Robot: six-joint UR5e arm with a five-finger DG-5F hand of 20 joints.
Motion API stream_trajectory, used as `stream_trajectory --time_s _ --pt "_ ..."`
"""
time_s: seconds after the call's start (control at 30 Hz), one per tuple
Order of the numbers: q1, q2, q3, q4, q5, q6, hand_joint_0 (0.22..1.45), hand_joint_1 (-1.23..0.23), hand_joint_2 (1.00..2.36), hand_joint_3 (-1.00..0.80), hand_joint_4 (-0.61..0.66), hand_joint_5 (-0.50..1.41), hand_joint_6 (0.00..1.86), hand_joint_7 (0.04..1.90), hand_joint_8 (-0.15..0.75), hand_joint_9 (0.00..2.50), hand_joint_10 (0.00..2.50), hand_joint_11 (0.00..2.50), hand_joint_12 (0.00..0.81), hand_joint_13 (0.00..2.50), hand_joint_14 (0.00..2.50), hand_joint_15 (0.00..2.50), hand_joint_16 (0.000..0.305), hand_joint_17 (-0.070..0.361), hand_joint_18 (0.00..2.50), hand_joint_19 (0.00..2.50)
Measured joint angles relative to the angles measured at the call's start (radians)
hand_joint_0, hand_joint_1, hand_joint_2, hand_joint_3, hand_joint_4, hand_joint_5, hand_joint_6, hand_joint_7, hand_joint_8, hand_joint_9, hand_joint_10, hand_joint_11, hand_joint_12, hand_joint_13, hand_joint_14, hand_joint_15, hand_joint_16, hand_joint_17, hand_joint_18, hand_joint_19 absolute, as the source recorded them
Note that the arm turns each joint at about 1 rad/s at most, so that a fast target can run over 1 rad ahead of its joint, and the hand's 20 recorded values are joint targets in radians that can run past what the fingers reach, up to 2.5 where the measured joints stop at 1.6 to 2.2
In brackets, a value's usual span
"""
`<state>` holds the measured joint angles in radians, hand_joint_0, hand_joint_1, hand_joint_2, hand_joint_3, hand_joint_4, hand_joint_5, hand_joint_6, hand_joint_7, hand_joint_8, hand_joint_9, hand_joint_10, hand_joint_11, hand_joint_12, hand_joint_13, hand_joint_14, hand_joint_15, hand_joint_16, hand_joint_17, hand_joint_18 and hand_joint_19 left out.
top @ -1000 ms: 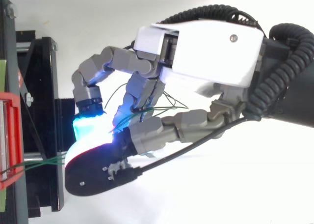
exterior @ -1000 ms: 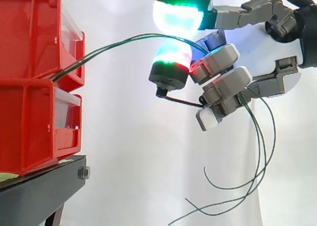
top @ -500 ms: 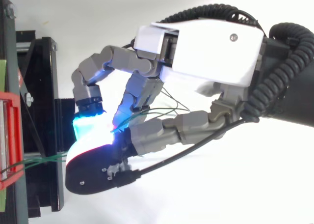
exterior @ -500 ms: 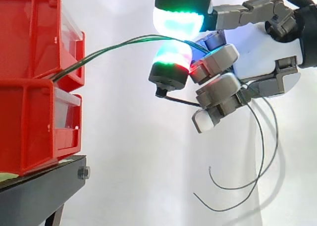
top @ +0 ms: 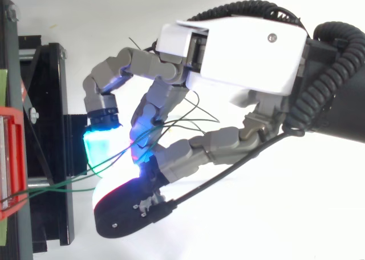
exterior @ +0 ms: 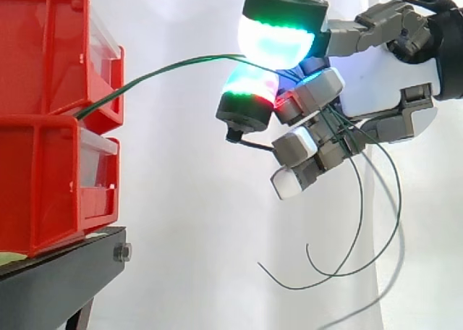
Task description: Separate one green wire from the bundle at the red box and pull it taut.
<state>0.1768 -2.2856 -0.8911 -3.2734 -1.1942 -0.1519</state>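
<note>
Green wires [exterior: 155, 71] leave the gap between my two stacked red bins [exterior: 40, 178] at the left of the side view. They climb in a shallow arc toward the upper middle of the frame, bowed rather than drawn straight.

My hand [exterior: 391, 77] sits in the upper right of that view, apart from the bins, with open curtain between us. My fingers are curled in. The strands pass between two glowing fingertips [exterior: 275, 40], one above them and one below, and run on through the bent fingers behind. I have the wires in my grasp, though I cannot tell how firmly the two pads press on them. Their loose ends hang below my hand in long curls toward the lower right of the frame.

From the top view, my hand [top: 239, 55] reaches in from the right. The green wires [top: 63, 183] cross the black stand [top: 45, 100] at lower left as two thin strands that spread slightly apart. They run up to the cyan glow at my fingertips near the middle of the frame.
</note>
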Motion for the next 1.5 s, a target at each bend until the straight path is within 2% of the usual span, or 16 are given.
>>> stream_trajectory --time_s 0.07,0.17,0.27,0.33,0.5,0.63,0.8,1.17,1.33,1.5 --pt "0.000 0.000 0.000 0.000 0.000 0.000 0.65 -0.84 1.00 -0.48 0.18 -0.18 0.88 1.25 0.327 1.19 0.00 1.88 0.428 0.92 0.03 0.87 0.058 0.131 0.79 0.47" --pt "0.000 0.000 0.000 0.001 0.001 0.001 0.57 -0.71 1.00 -0.50 0.19 -0.18 0.87 1.24 0.339 1.22 0.00 1.87 0.444 0.95 0.03 0.87 0.059 0.134 0.80 0.51" --pt "0.000 0.000 0.000 0.001 0.001 0.001 0.54 -0.66 1.00 -0.50 0.19 -0.17 0.87 1.22 0.342 1.24 0.00 1.86 0.455 0.97 0.02 0.88 0.061 0.137 0.81 0.53" --pt "0.000 0.000 -0.001 0.002 0.001 0.001 0.54 -0.66 1.00 -0.50 0.19 -0.17 0.87 1.22 0.343 1.25 0.00 1.86 0.452 0.97 0.02 0.88 0.061 0.137 0.82 0.53" --pt "0.000 0.000 0.000 0.003 0.001 0.000 0.59 -0.62 1.01 -0.35 0.18 -0.17 0.86 1.26 0.325 1.25 0.00 1.86 0.441 0.97 0.03 0.88 0.059 0.133 0.81 0.55" --pt "-0.001 0.000 0.000 0.004 0.001 0.000 0.58 -0.65 1.02 -0.18 0.17 -0.17 0.86 1.30 0.325 1.25 0.00 1.85 0.445 0.97 0.02 0.87 0.060 0.134 0.82 0.55" --pt "-0.001 0.000 -0.001 0.004 0.001 0.000 0.58 -0.70 1.02 -0.09 0.16 -0.17 0.88 1.31 0.336 1.25 0.00 1.86 0.453 0.96 0.02 0.87 0.061 0.138 0.83 0.53" --pt "0.000 0.000 -0.001 0.003 0.001 0.000 0.68 -0.91 1.02 -0.24 0.14 -0.20 0.89 1.28 0.319 1.12 0.00 1.86 0.433 0.87 0.02 0.82 0.059 0.133 0.78 0.46" --pt "0.000 0.000 -0.001 0.003 0.001 0.000 0.72 -0.93 1.02 -0.30 0.14 -0.20 0.90 1.25 0.321 1.11 0.00 1.84 0.426 0.86 0.02 0.79 0.058 0.131 0.78 0.43" --pt "0.000 0.000 -0.001 0.004 0.001 0.000 0.69 -0.91 1.02 -0.32 0.18 -0.20 0.89 1.26 0.317 1.11 0.00 1.85 0.427 0.86 0.02 0.79 0.058 0.130 0.78 0.46"
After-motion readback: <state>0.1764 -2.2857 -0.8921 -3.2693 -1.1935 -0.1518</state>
